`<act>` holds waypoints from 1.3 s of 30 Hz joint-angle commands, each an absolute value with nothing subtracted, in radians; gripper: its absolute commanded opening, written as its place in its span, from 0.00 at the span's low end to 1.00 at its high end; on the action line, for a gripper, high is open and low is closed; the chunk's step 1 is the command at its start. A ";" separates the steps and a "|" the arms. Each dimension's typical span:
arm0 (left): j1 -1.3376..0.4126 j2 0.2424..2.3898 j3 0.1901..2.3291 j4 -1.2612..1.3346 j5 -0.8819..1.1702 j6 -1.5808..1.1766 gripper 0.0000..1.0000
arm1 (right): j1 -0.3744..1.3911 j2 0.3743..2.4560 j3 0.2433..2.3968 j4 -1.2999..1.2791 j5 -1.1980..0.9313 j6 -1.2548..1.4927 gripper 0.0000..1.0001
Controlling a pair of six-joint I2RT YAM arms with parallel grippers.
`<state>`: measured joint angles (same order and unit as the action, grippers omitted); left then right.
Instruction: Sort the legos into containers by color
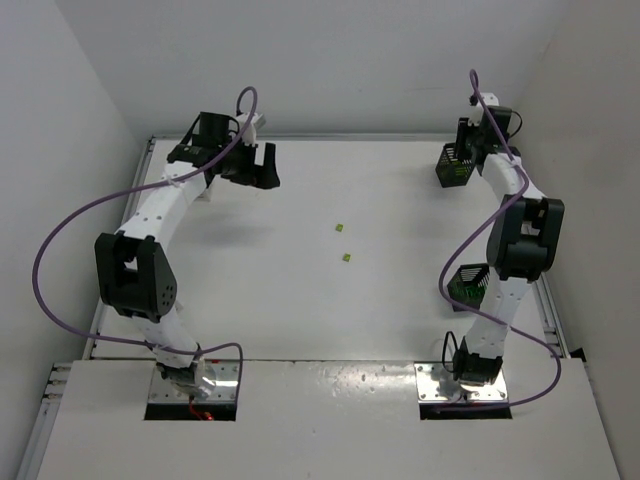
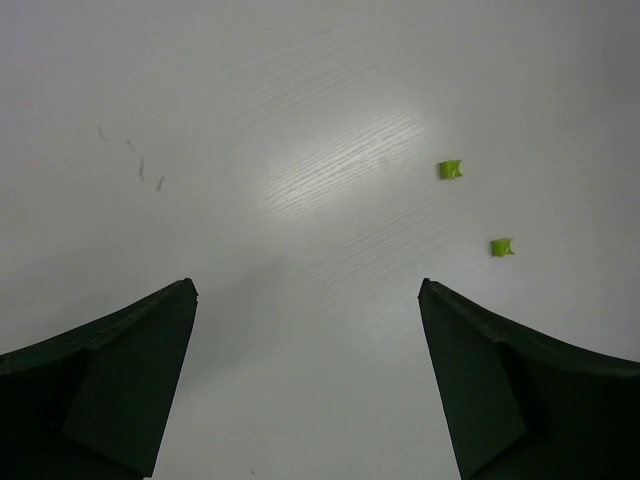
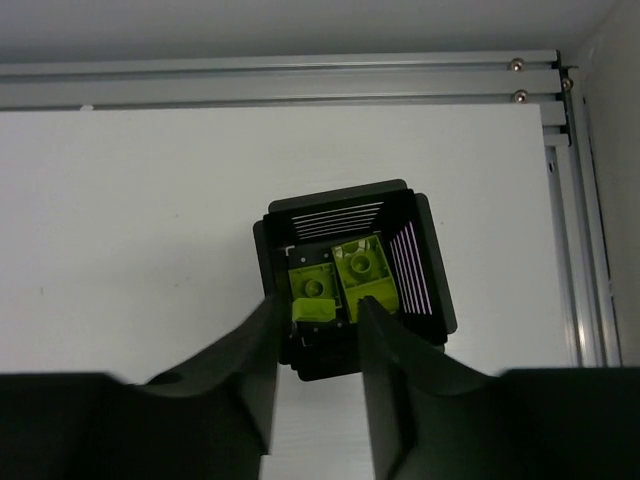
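My right gripper [image 3: 318, 305] hangs over a black slatted basket [image 3: 425, 270] at the table's far right corner. Its jaws stand apart, and nothing is between the fingertips. Two yellow-green legos [image 3: 358, 268] lie inside that basket. My left gripper [image 2: 307, 285] is open and empty above bare table at the far left. Two yellow-green legos [image 2: 450, 169] [image 2: 501, 247] lie on the table ahead and to its right, also seen mid-table from above as lego [image 1: 340, 229] and lego [image 1: 347, 257].
A second black basket [image 1: 466, 284] holding green bricks stands by the right arm's lower link, partly hidden by it. Aluminium rails [image 3: 300, 80] border the table's far and right edges, close to the basket. White walls enclose the table.
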<state>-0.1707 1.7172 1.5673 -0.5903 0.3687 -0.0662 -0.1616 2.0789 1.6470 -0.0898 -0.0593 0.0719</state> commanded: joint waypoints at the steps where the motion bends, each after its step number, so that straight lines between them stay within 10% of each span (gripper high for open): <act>1: -0.179 1.715 1.621 -0.609 0.386 -0.017 1.00 | -0.164 2.091 1.694 -0.048 -0.043 0.057 0.42; 8: -0.189 1.724 1.621 -0.609 0.410 -0.017 1.00 | -0.143 2.065 1.703 -0.067 -0.177 -0.041 0.36; 15: -0.189 1.724 1.603 -0.618 0.443 0.011 1.00 | -0.008 1.959 1.628 -0.655 -0.889 -0.547 0.28; 25: -0.189 1.715 1.571 -0.618 0.425 0.000 1.00 | 0.357 1.697 1.175 -0.583 -0.755 -0.897 0.63; 39: -0.138 1.654 1.494 -0.591 0.394 -0.028 1.00 | 0.486 1.913 1.269 -0.499 -0.583 -0.776 0.59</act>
<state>-0.1566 1.7184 1.5139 -0.6170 0.4160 -0.0135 0.4747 1.9007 1.2545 -0.5365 -0.6201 -0.8001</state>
